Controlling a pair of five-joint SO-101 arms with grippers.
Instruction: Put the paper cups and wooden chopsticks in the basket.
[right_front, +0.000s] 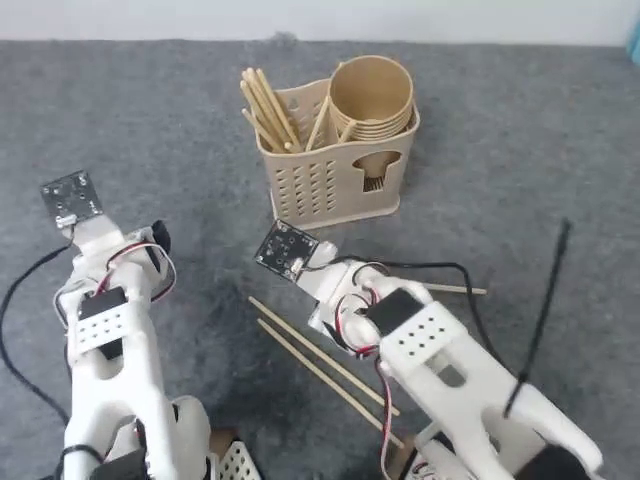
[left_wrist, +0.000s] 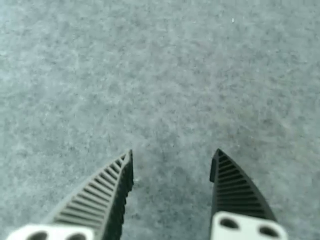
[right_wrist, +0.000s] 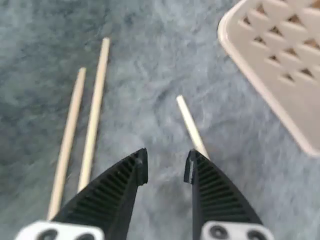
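Note:
The beige slotted basket (right_front: 335, 170) stands at the far middle of the grey carpet. It holds a stack of paper cups (right_front: 371, 95) and several wooden chopsticks (right_front: 268, 108). Two chopsticks (right_front: 320, 358) lie side by side on the carpet in front of it, also seen as the chopstick pair (right_wrist: 82, 130). My right gripper (right_wrist: 166, 162) is open just above the carpet, and a single chopstick (right_wrist: 191, 126) runs under its fingertip (right_wrist: 191, 162); the far end of that chopstick (right_front: 455, 289) pokes out past the right arm. My left gripper (left_wrist: 172, 159) is open over bare carpet, holding nothing.
The basket's wall (right_wrist: 280, 70) is close beside the right gripper. The left arm (right_front: 105, 310) stands at the near left, well away from the basket. A black cable (right_front: 540, 310) hangs over the near right.

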